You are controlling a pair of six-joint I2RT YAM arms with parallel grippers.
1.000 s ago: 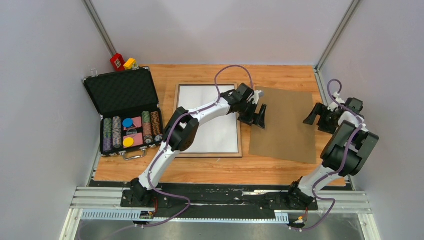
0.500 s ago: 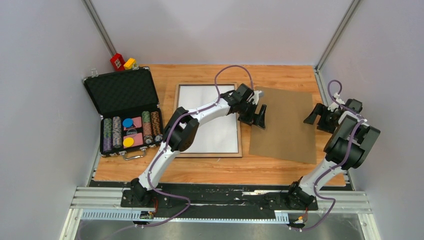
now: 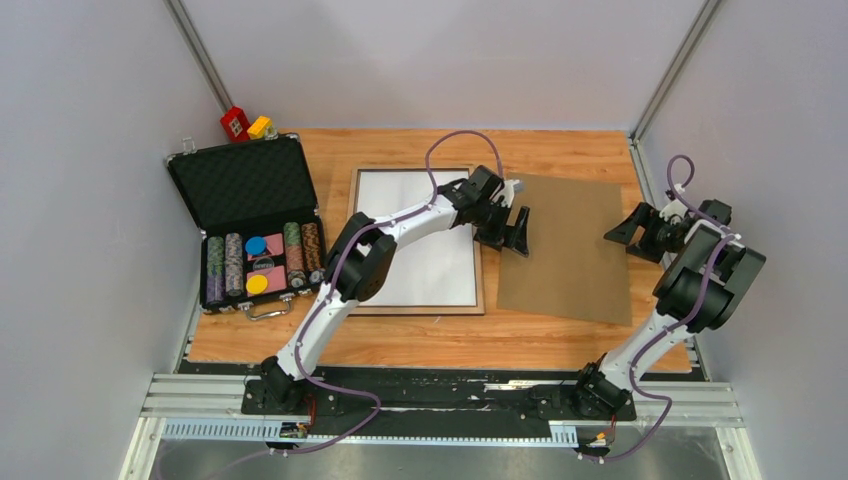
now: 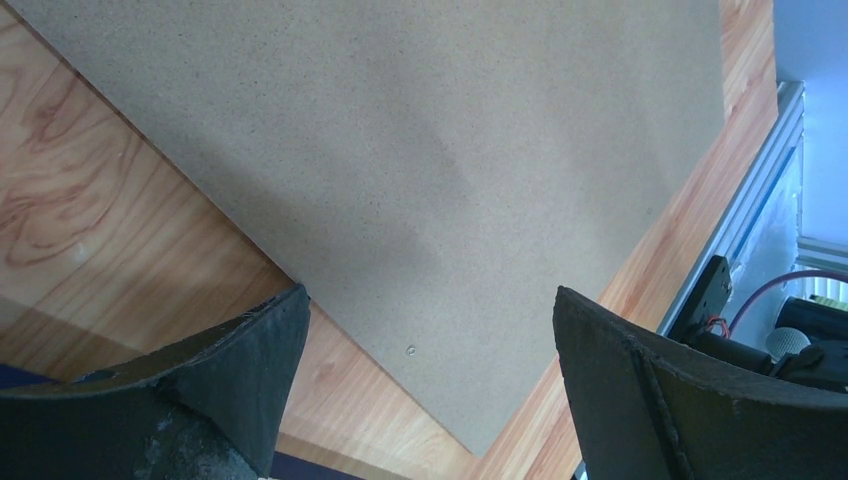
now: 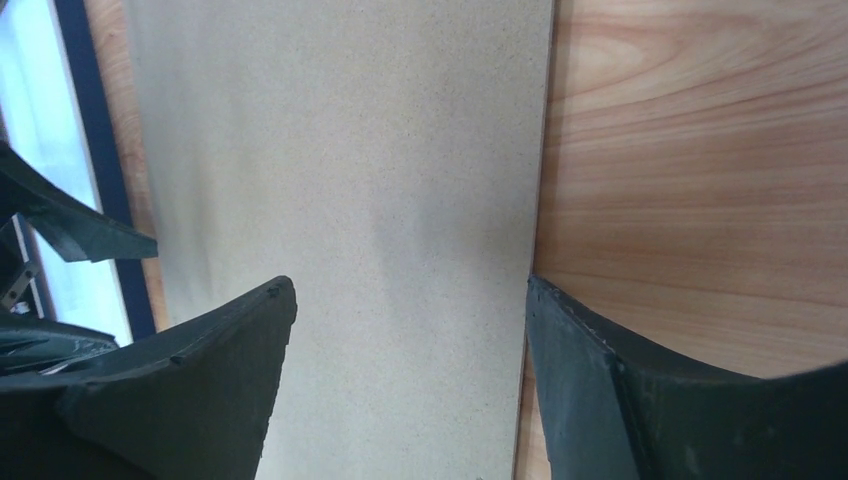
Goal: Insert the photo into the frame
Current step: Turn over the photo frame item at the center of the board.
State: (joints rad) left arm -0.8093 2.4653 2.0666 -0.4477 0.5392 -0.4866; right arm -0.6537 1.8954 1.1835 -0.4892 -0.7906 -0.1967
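Hardboard panel [image 3: 565, 255] sits beneath your left gripper [image 4: 430, 295] and right gripper [image 5: 408, 283], jaws wide apart, holding nothing; clamp one edge unevenly and it skids against the frame [image 3: 420, 309].

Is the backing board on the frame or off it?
Off. The backing board lies flat on the table right of the frame, not covering it.

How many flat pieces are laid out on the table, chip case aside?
3. The frame lies centre; a white sheet fills its opening; the brown backing panel lies just right of the frame. Anything beneath them is hidden.
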